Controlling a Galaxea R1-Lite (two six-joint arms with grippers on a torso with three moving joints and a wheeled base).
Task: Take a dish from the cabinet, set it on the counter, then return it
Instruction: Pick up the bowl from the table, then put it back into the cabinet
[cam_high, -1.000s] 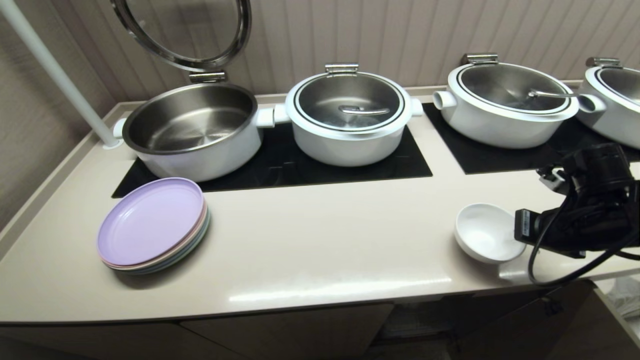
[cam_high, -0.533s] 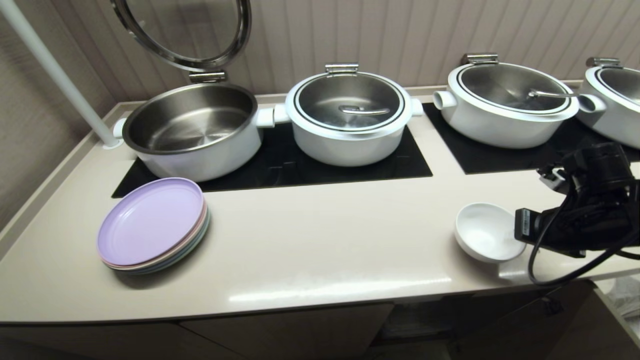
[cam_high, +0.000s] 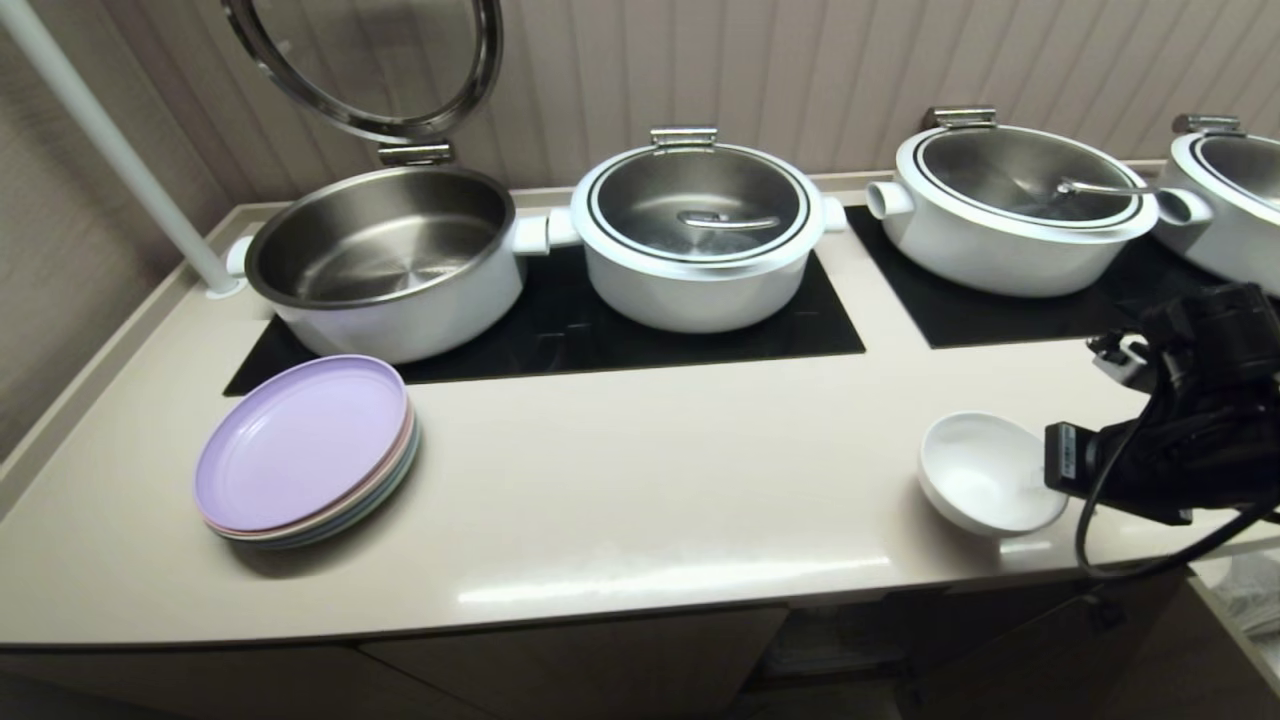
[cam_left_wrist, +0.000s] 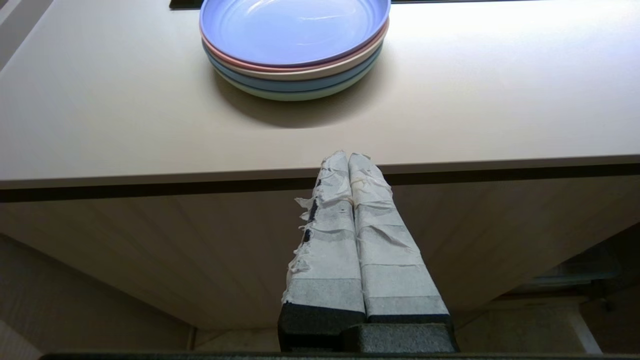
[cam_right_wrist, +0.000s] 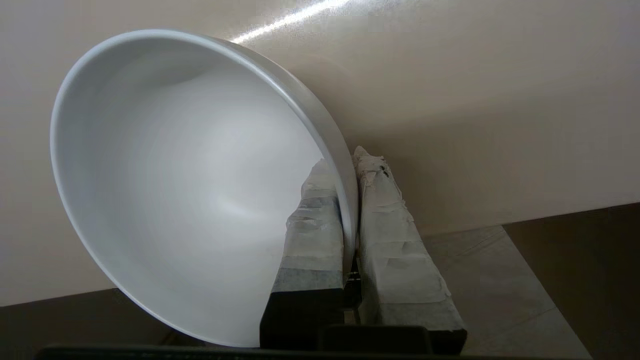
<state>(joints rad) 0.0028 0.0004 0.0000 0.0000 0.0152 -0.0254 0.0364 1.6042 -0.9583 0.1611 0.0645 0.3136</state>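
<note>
Dish (cam_high: 990, 485) shifted slightly right w/ right gripper (cam_right_wrist: 350, 200) pinching rim, maybe lifted.

Lighting: soft, even, from overhead. Glare: a long white streak on the counter (cam_high: 640, 520) near its front edge; pale reflections on the pot lids (cam_high: 697, 205). Shadows: a soft dark crescent under the stacked plates (cam_left_wrist: 295, 45); the cabinet (cam_left_wrist: 200, 250) front below the edge is dim. Focus: the head view is sharp; the dish (cam_right_wrist: 190, 185) interior is smooth and featureless close-up.
</note>
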